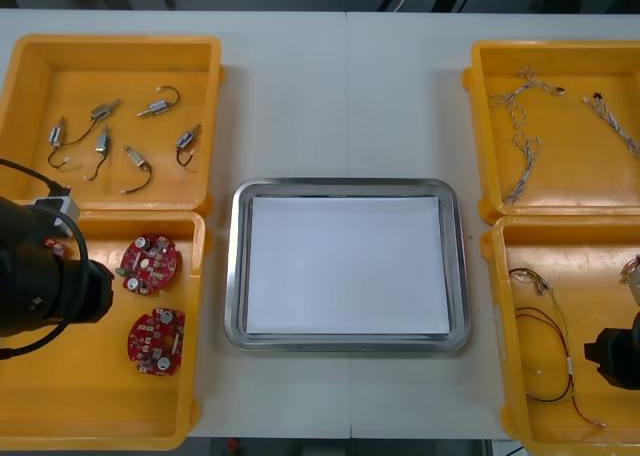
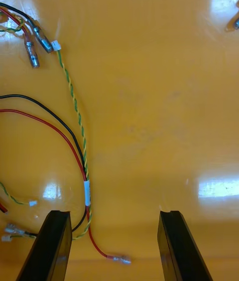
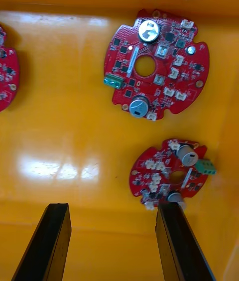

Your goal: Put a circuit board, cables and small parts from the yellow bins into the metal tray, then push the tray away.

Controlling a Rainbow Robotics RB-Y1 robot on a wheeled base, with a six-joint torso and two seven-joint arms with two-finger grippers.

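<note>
Pickup step barely opened, metal tray (image 1: pixel 232 266) unloaded on the tabletop (image 1: pixel 340 106): left tool (image 3: pixel 112 207) spread above a round red circuit board (image 3: pixel 169 181) lying toward one finger in its yellow bin (image 3: pixel 74 111), right tool (image 2: pixel 114 212) spread over red and black cables (image 2: pixel 55 129); next move, I judge, centres on board, descends, pinches.

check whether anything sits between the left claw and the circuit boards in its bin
Nothing visible does. The left claw, open, hangs over the yellow bin; the nearest circuit board lies bare on the bin floor just past one fingertip, a second board beyond it. The right claw hovers over the cables.
</note>
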